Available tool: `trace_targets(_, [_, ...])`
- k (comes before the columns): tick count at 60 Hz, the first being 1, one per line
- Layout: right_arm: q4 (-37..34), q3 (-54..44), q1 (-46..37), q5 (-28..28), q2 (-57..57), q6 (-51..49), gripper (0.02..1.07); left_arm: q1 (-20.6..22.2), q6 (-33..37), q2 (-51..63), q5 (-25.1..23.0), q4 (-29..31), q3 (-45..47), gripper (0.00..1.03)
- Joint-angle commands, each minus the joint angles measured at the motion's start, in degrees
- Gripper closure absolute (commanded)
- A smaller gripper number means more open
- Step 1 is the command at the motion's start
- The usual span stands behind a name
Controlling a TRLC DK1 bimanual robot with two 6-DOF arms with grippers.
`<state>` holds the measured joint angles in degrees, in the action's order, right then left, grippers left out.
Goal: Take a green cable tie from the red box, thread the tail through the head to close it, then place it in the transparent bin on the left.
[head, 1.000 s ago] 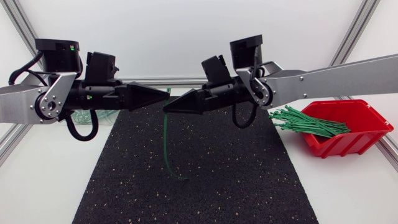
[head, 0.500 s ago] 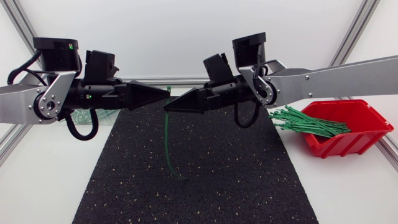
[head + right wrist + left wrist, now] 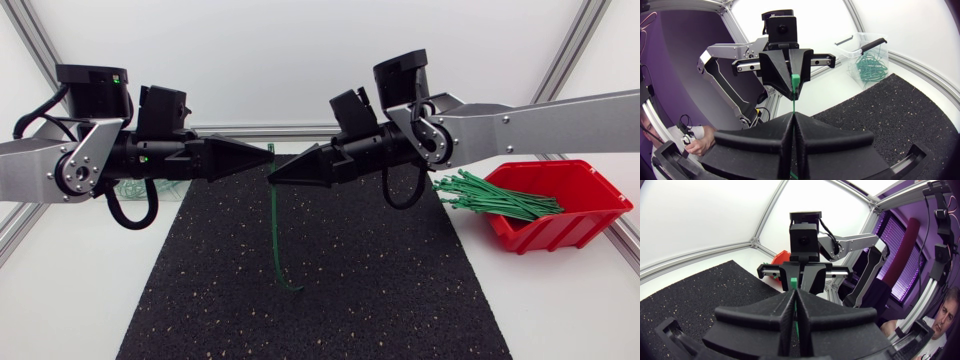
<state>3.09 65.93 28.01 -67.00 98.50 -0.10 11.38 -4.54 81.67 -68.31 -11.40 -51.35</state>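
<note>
A green cable tie (image 3: 274, 230) hangs above the black mat (image 3: 320, 290) between my two grippers, which meet tip to tip at mid-table. My left gripper (image 3: 268, 153) is shut on the tie just behind its head (image 3: 795, 81), which pokes out past the fingertips (image 3: 794, 283). Just below the head, my right gripper (image 3: 272, 177) is shut on the strap; the tail curls down to the mat. In the right wrist view the strap runs from the head into the right gripper (image 3: 792, 116). The red box (image 3: 570, 225) of green ties (image 3: 495, 197) stands at the right. The transparent bin (image 3: 867, 52) is at the left.
The transparent bin (image 3: 140, 188) is mostly hidden behind my left arm in the head view and holds several green ties. White tabletop (image 3: 70, 290) flanks the mat on both sides. Aluminium frame posts (image 3: 30, 40) stand at the table's corners.
My right gripper has shifted slightly to the right, and the hanging strap has swung a little to the right with it. The left arm has held still.
</note>
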Motion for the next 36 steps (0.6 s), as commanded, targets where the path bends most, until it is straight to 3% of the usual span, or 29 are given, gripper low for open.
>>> trace_targets(1, [-0.90,0.51,-0.06,0.82,-1.47,-0.96,1.01,-0.74,-0.74,-1.69,0.20,0.41,1.26,0.99])
trace_targets(5, [-0.98,0.34,0.38,1.88,-1.82,-1.22,0.97,-0.74,-0.83,-1.78,0.46,0.50,1.17,0.99])
trace_targets(16, [-4.06,1.22,0.47,3.46,-2.79,-3.86,0.59,-1.27,-0.91,-2.39,0.64,1.38,0.55,0.99])
trace_targets(27, [-20.85,6.49,0.64,8.73,-2.52,-20.12,0.53,-1.97,-1.00,-3.18,0.55,1.82,0.55,0.99])
trace_targets(36, [-26.82,7.19,1.52,14.71,-2.43,-29.08,0.53,-2.06,-0.65,-3.45,0.02,1.82,0.64,0.99])
